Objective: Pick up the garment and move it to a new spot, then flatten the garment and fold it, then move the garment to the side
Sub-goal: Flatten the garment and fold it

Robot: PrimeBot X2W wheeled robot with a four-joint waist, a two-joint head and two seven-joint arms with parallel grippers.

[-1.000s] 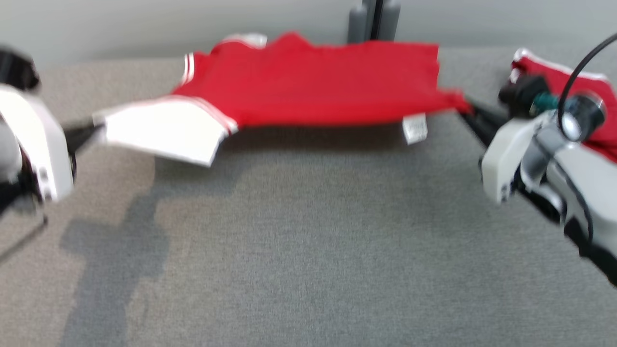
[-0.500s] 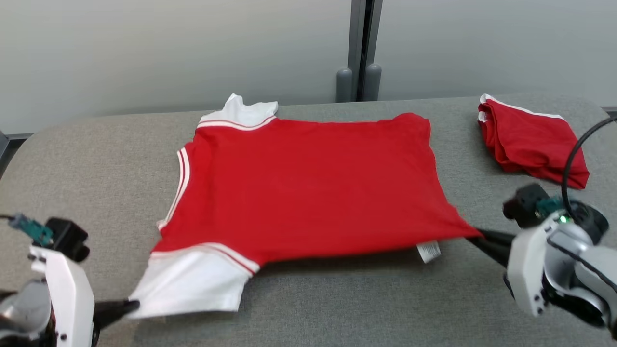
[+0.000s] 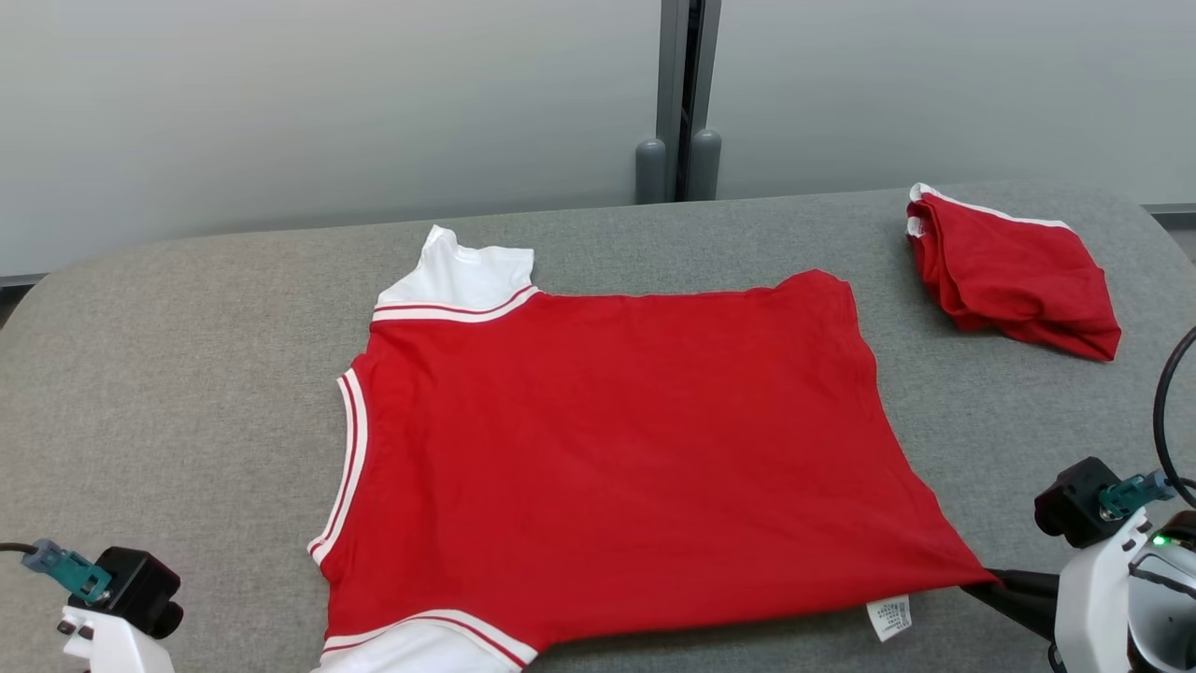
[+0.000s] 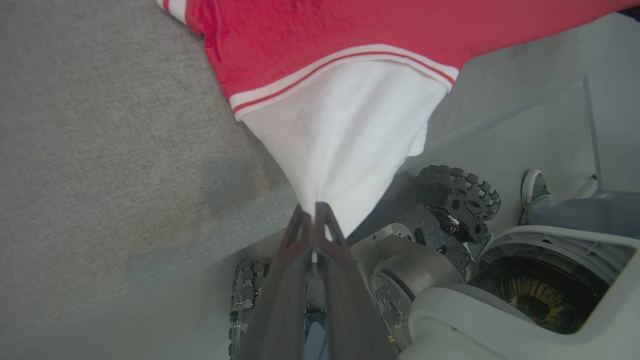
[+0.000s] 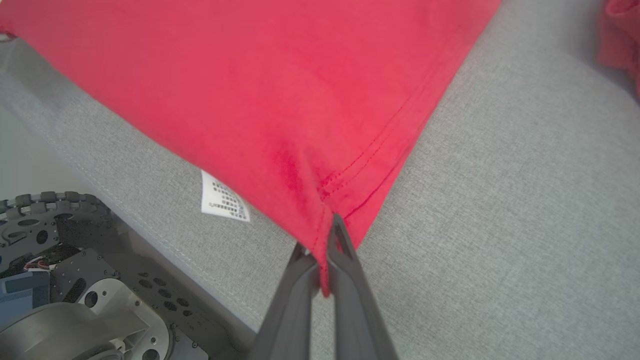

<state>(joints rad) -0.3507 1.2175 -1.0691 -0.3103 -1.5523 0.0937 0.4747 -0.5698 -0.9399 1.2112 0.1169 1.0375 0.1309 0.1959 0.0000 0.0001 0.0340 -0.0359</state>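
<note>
The garment is a red T-shirt with white sleeves, spread flat across the grey table, collar side to the left. My left gripper is shut on the tip of the near white sleeve, past the table's front edge. The same sleeve runs off the bottom of the head view. My right gripper is shut on the red hem corner, by the white care label. In the head view, my right gripper pinches that corner at the lower right.
A second red garment lies folded at the table's far right. A grey wall with a dark vertical post stands behind the table. Below the front edge are my wheeled base and a person's shoe on the floor.
Both grippers have pulled the shirt toward the table's front edge, and it now lies flatter and stretched. The head camera has shifted too, so both arms sit lower in view.
</note>
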